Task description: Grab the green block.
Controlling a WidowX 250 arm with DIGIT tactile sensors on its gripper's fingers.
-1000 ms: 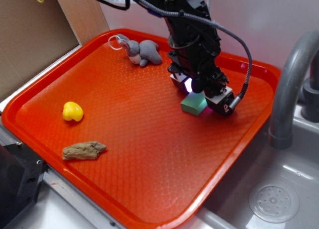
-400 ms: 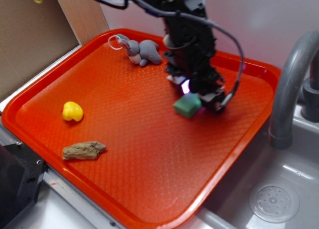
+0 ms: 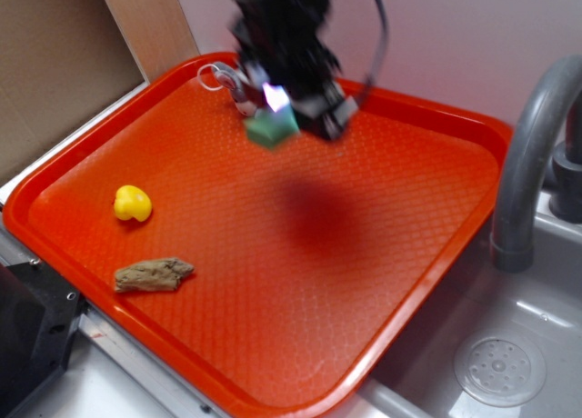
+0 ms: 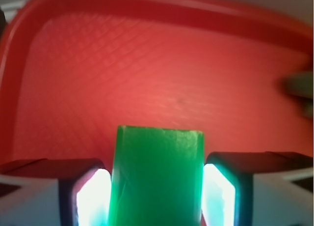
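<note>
The green block (image 3: 271, 127) hangs in the air above the back of the red tray (image 3: 364, 273), held by my gripper (image 3: 277, 109), which is shut on it. The arm is motion-blurred in the exterior view. In the wrist view the green block (image 4: 157, 177) fills the space between both lit fingers (image 4: 91, 196) and sticks out ahead of them, with my gripper (image 4: 156, 196) clamped on its sides and the tray floor far below.
A grey plush toy (image 3: 238, 89) lies at the tray's back edge, mostly hidden behind the arm. A yellow duck (image 3: 133, 203) and a brown wood-like piece (image 3: 153, 273) lie at the tray's left. A grey faucet (image 3: 532, 154) and sink (image 3: 500, 368) stand on the right.
My gripper has risen off the tray with the green block in it and moved left and back, toward the plush toy. The block's shadow now falls on the tray's middle.
</note>
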